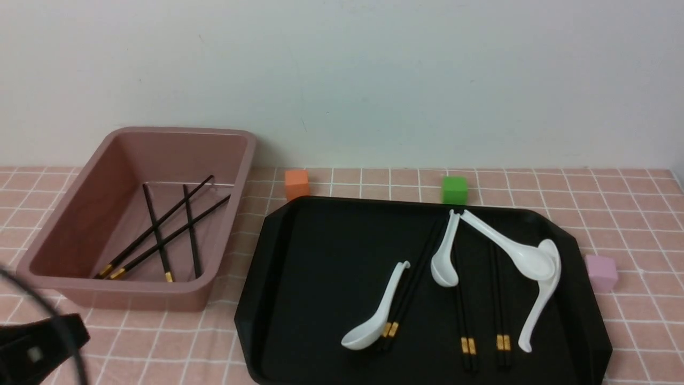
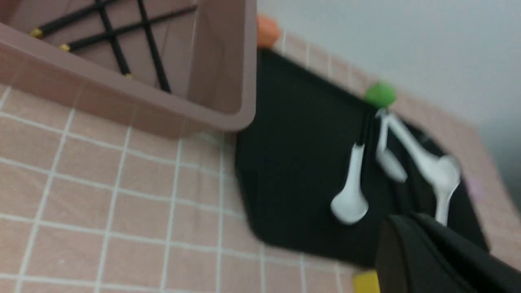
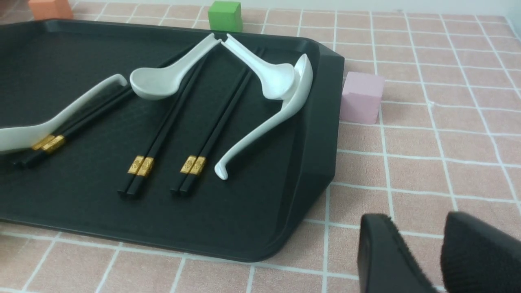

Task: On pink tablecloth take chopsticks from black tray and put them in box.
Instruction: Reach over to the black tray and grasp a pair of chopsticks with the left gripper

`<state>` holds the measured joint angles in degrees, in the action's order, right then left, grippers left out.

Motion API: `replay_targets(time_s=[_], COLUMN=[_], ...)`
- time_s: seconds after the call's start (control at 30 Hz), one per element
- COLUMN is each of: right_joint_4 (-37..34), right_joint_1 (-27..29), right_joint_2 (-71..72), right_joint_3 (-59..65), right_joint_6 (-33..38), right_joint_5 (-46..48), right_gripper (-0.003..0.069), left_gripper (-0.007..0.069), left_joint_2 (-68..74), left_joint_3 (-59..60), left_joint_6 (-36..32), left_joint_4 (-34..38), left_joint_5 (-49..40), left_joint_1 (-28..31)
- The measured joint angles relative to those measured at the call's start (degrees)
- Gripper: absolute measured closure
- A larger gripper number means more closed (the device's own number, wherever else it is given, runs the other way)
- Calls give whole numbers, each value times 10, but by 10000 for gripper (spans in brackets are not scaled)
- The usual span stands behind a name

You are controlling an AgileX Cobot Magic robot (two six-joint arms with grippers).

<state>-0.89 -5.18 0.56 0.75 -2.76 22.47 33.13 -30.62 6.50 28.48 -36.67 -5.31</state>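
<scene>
Pink tablecloth (image 1: 636, 331) with a white grid covers the work surface; a pale plain wall stands behind. Left gripper (image 2: 411, 221): fingertips pressed together; nothing seen pinched between them. A yellow object (image 2: 366, 281), only partly visible in the left wrist view, shows beside the fingers; its identity cannot be told. Right gripper (image 3: 415, 228): fingers spread, with a gap between them, near the right side of the black tray (image 1: 315, 267).

Nearest the left arm, the pink-brown box (image 1: 140, 295) stands upright on the cloth, to the left of the tray. Four black chopsticks (image 1: 160, 240) lie crossed inside it; gold bands are visible on three, toward the robot's side.

On the tray: three further pairs of chopsticks (image 1: 499, 299), gold-banded ends toward the robot. Four white spoons (image 1: 374, 326) lie with them. One spoon rests against the leftmost pair; another lies partly over the middle pair. Toward the right side, the bowls of two spoons overlap.

Outward from the tray: an orange cube (image 1: 297, 184) and a green cube (image 1: 455, 190) sit just beyond its far edge, orange to the left. A light purple cube (image 1: 601, 273) sits just beside its right edge.
</scene>
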Motion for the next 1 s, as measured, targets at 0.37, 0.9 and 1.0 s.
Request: replay_targets(time_s=[0.37, 0.9, 1.0], right_joint_4=[0, 0, 0], right_joint_1=[0, 0, 0], right_joint_2=[0, 0, 0], right_joint_3=[0, 0, 0], right_joint_6=[0, 0, 0], right_joint_5=[0, 0, 0], right_gripper=[419, 419, 419], left_gripper=[637, 636, 600], left_joint_2=[372, 739, 799], left_joint_3=[-200, -542, -595], left_joint_6=[-89, -8, -8], left_joint_4=[-43, -156, -169], left_joint_5=[-76, -159, -160], left_joint_1=[-50, -391, -393])
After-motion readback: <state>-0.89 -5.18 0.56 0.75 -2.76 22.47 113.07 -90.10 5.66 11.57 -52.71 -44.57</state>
